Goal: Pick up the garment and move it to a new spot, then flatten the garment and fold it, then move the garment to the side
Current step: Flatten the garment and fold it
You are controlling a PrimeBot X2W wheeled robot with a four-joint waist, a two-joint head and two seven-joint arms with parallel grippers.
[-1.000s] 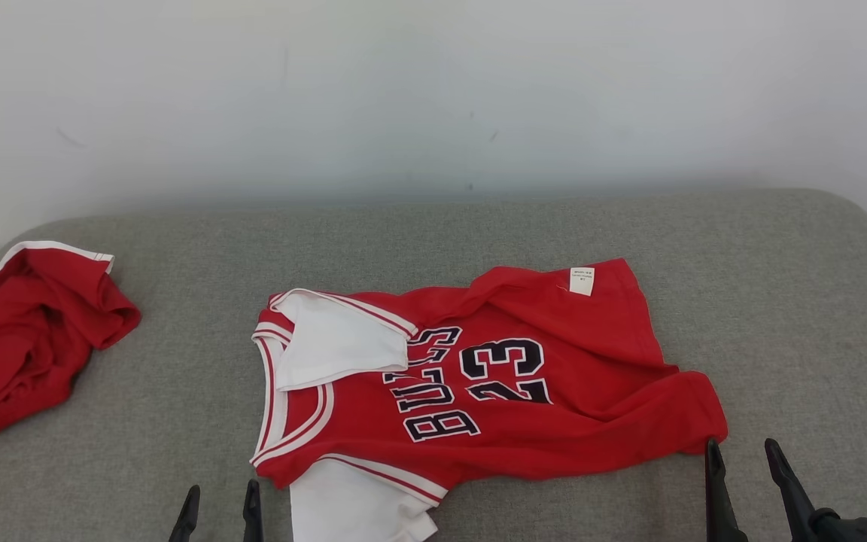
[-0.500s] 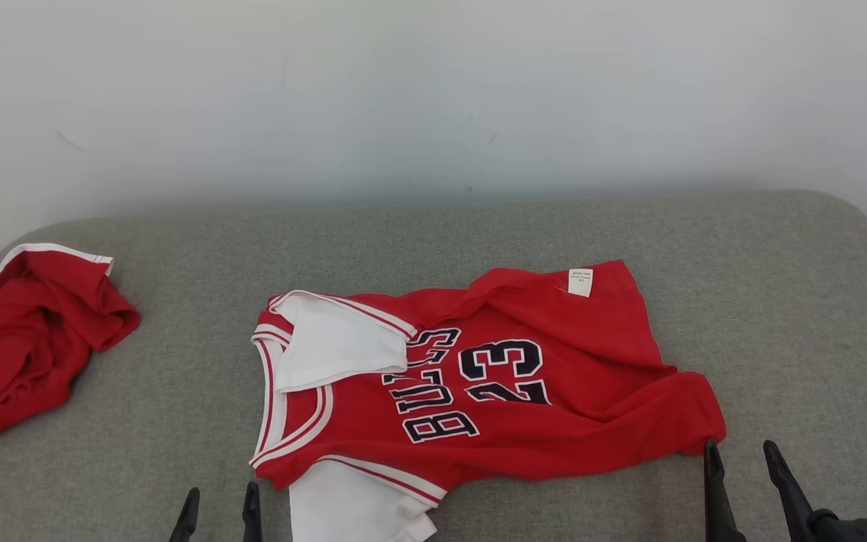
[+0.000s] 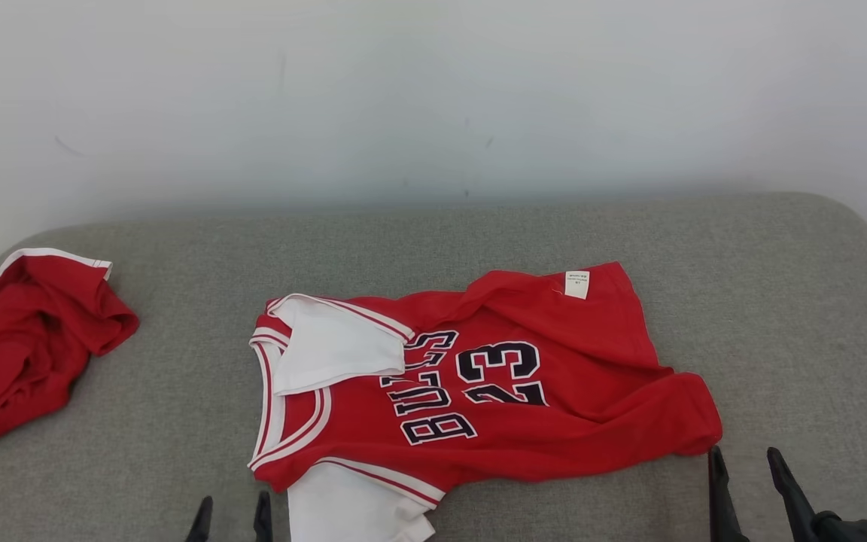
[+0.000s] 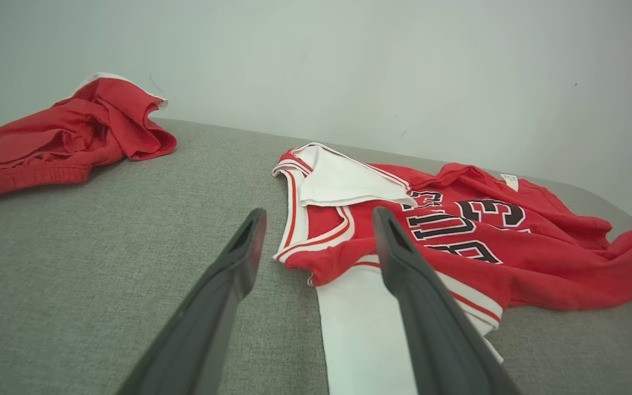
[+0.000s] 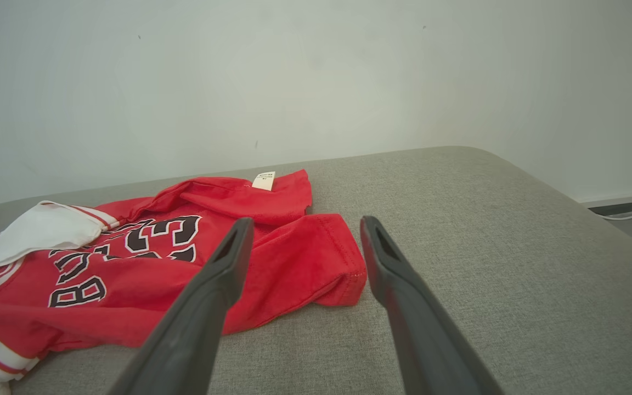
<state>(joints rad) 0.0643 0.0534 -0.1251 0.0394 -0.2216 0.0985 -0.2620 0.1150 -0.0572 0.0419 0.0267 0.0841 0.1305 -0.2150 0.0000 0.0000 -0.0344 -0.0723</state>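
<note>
One jersey (image 3: 591, 376): lay rumpled, front up, mid grey cushion (image 3: 780, 301).
Left hand (image 3: 232, 506): gaped wide, held nothing, near collar end.
Right hand (image 3: 743, 459): gaped wide, held nothing, just beside hem corner.

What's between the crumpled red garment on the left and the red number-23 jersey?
Only bare grey woven cushion surface separates the crumpled red garment from the red number-23 jersey; head and left wrist views show it.

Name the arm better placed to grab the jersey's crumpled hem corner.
Right. The open right gripper sits just beside the hem corner of the jersey; the left gripper is at its collar end.
</note>
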